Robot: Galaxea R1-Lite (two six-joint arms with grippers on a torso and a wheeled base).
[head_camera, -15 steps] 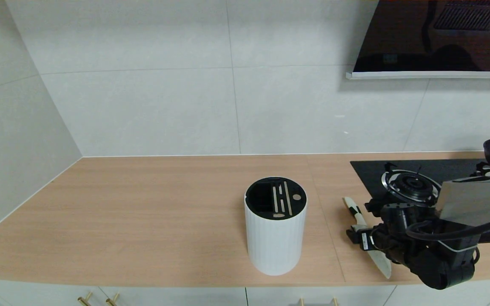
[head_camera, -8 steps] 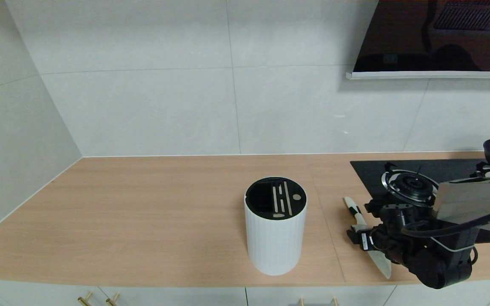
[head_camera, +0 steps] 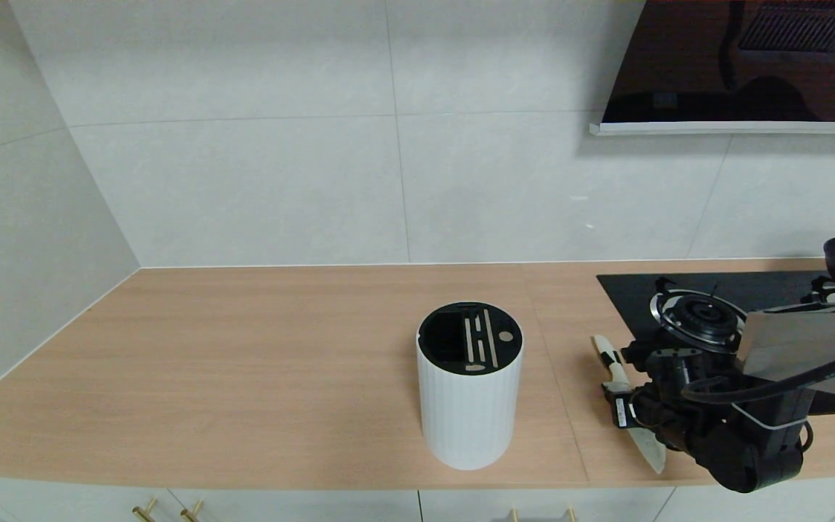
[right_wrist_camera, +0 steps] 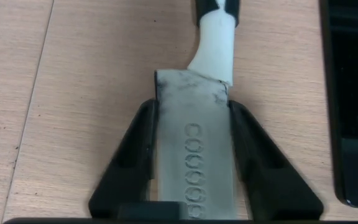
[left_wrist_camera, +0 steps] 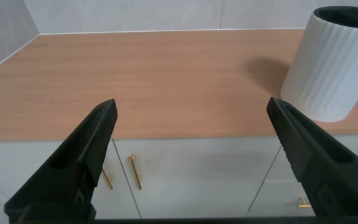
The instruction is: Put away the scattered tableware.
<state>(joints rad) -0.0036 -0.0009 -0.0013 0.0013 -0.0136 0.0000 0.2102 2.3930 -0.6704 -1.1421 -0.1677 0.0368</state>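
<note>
The right gripper (right_wrist_camera: 192,112) has its fingers clamped on both long edges of the knife (right_wrist_camera: 196,146) blade, at the handle end. The knife lies flat on the countertop (head_camera: 280,362), long axis front to back, handle toward the wall. The slotted knife holder (head_camera: 470,391) stands upright to its left, apart from it. The hob (head_camera: 628,290) lies just to the right. The left gripper (left_wrist_camera: 191,109), fingers wide apart, is farther off.
</note>
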